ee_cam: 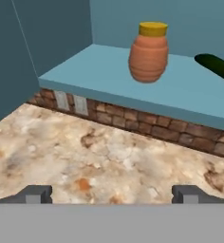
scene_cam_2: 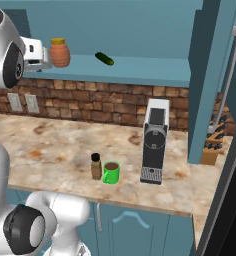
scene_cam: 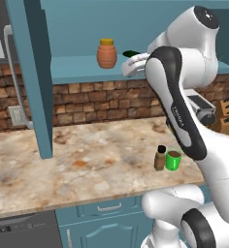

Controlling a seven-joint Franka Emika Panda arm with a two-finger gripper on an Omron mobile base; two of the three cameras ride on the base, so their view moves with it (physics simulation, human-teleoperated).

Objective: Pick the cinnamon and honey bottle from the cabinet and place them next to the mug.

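Observation:
The honey bottle (scene_cam: 106,54) (scene_cam_2: 60,53) (ee_cam: 149,54), terracotta-orange with a yellow lid, stands upright on the teal cabinet's shelf (scene_cam: 73,69) (scene_cam_2: 150,67) (ee_cam: 80,71). My gripper (ee_cam: 112,194) (scene_cam: 127,68) hovers just in front of the shelf edge, beside the bottle and apart from it. It is open, with nothing between its fingers. Down on the counter, the cinnamon (scene_cam: 160,158) (scene_cam_2: 96,167), a slim brown jar with a black cap, stands upright right beside the green mug (scene_cam: 173,160) (scene_cam_2: 111,172).
A dark green cucumber (scene_cam: 131,53) (scene_cam_2: 104,59) (ee_cam: 217,66) lies on the shelf past the bottle. A grey coffee machine (scene_cam_2: 155,142) stands on the marbled counter (scene_cam: 87,164) near the mug. A knife block (scene_cam_2: 212,150) sits by the cabinet's tall side panel (scene_cam_2: 207,75).

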